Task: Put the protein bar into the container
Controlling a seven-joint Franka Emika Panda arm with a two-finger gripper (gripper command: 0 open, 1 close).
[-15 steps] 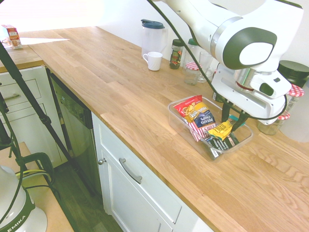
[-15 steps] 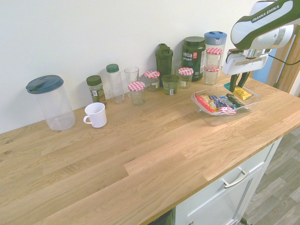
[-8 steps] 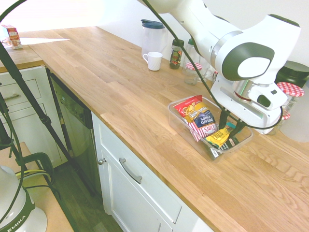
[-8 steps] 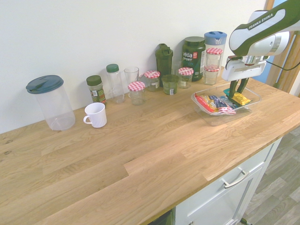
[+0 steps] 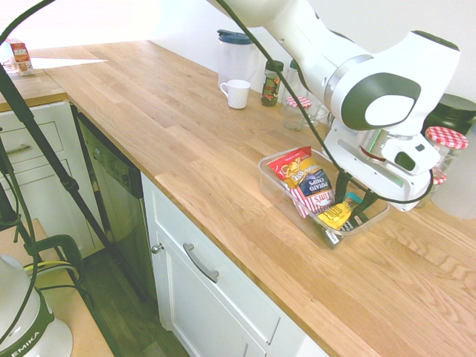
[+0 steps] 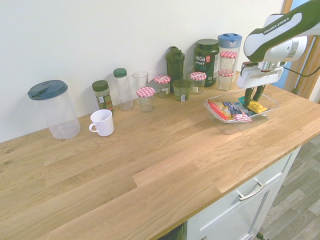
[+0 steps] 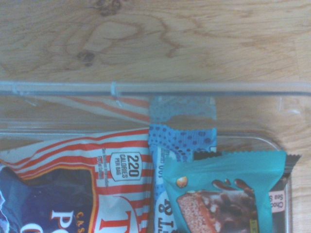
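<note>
Gripper [image 5: 347,209] clamped on the protein bar [image 5: 336,216], inside the clear container

The gripper points down at right of centre in the first exterior view, its two dark fingers closed on the yellow bar with a teal end. A long wooden worktop [image 5: 223,190] runs from upper left to lower right. The white arm [image 5: 387,93] reaches in from the top, at the upper right. In the second exterior view, a tall clear canister with a dark lid [image 6: 56,107] stands at left, and a large black tub labelled Vega Sport [image 6: 206,64] at upper right.

The clear, shallow container [image 5: 269,186] sits right of centre in the first exterior view. In it, on the left, lies a red, yellow and blue potato chip bag [image 5: 303,178]; the bar is to its right. The wrist view also shows a blue dotted packet [image 7: 182,141] between the two. Jars with red-checked lids [image 6: 145,99] line the wall, and a white mug [image 6: 102,123] is left of them. Smallest is the bar, within the container's walls.
</note>
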